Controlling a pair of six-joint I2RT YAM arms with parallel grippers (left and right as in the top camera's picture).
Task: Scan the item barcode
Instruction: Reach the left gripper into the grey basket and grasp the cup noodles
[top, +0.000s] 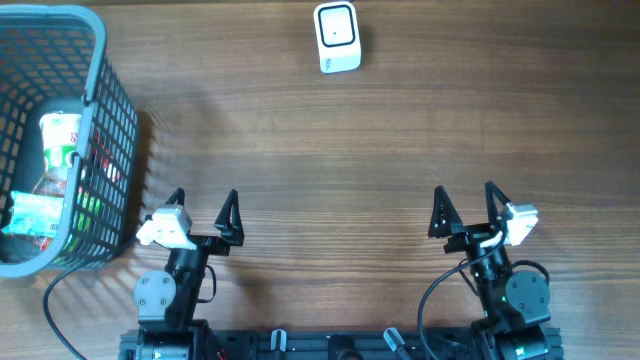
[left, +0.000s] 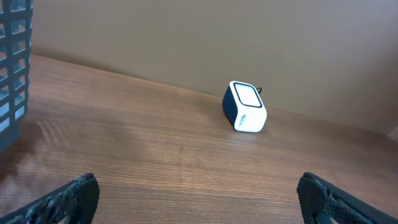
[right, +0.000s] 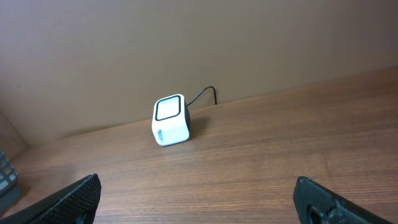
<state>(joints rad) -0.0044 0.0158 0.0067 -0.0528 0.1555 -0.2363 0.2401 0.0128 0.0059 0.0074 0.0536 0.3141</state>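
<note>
- The left tool (top: 204, 198) sits at the near edge of the table (top: 350, 140), just beside the basket (top: 95, 60). Its two fingers stand wide apart, with only bare wood between them.
- The right tool (top: 465, 192) sits at the near edge on the opposite side, well apart from the left tool. Its fingers also stand wide apart and grip nothing.
- In each wrist view, the dark textured fingertips (left: 78, 194) appear at the lower corners of the frame, with wood grain between them.
- The barcode scanner (top: 337, 37) stands on the table at the far edge, roughly midway across. It is a white block with a dark-framed window on its upper face, and that face is tilted.
- A dark cable (right: 202, 94) leaves the rear of the barcode scanner and runs toward the brown wall (right: 186, 43) behind the table.
- The basket is a blue-grey mesh type and occupies the left edge of the table.
- The items to be scanned lie inside the basket:
  - A white container (top: 62, 138) with green and red print rests against the basket wall nearest the table centre.
  - A green packet (top: 30, 212) lies toward the near end of the basket.
  - The print on both items is too small to read.
- Both tools are well apart from the barcode scanner and touch neither item.
</note>
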